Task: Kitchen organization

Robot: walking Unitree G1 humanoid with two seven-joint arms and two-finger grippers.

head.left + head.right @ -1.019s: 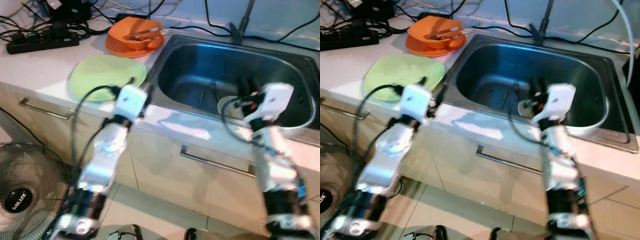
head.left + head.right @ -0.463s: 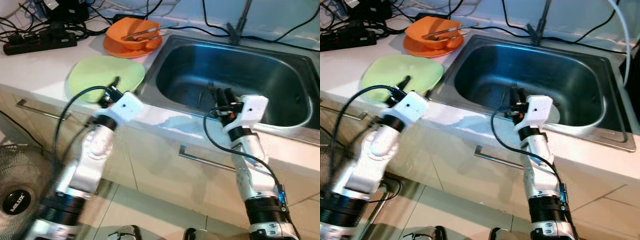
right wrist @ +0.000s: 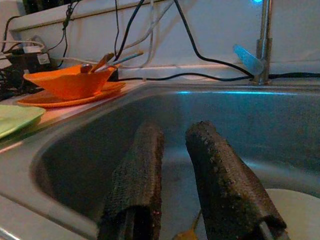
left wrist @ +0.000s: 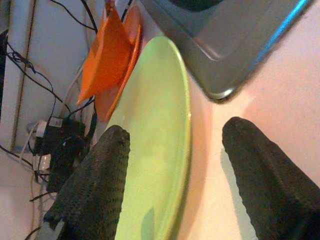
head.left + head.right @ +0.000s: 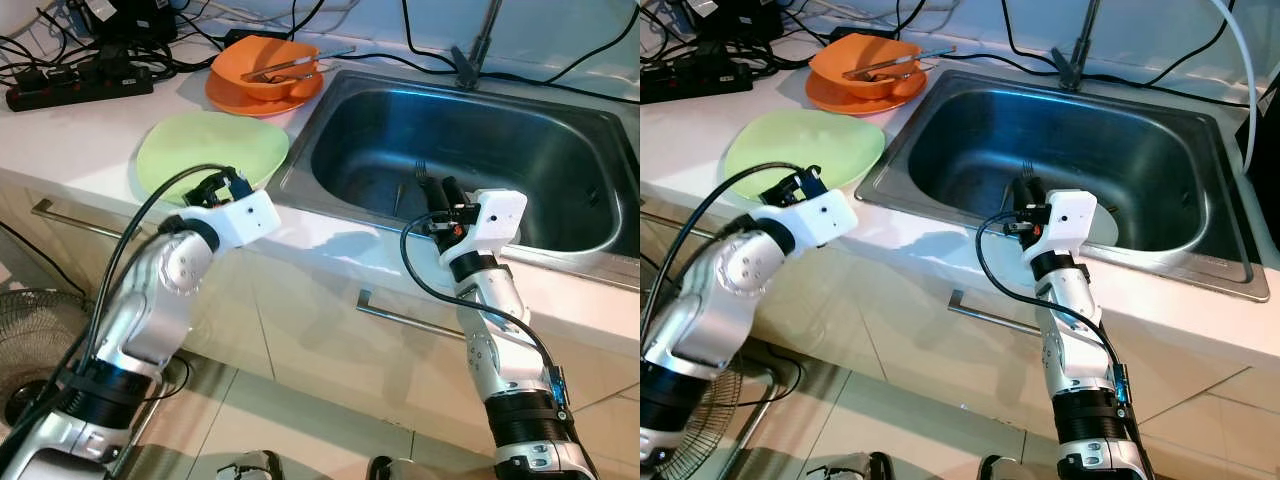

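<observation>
Green plate [image 5: 210,150] sits between the spread left gripper [image 4: 175,200] fingers; right gripper [image 3: 172,200] seemingly empty, narrowly parted.

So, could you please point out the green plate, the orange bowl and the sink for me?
green plate [image 5: 205,145], left eye view, middle of its face.
orange bowl [image 5: 262,58], left eye view, near wall.
sink [image 5: 940,205], right eye view, front rim.

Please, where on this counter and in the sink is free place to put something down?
Bare white counter lies between the black power strip and the light green plate. The steel sink floor is open at its back and right. Crowded: the orange bowl on its plate, and the cables behind.
</observation>
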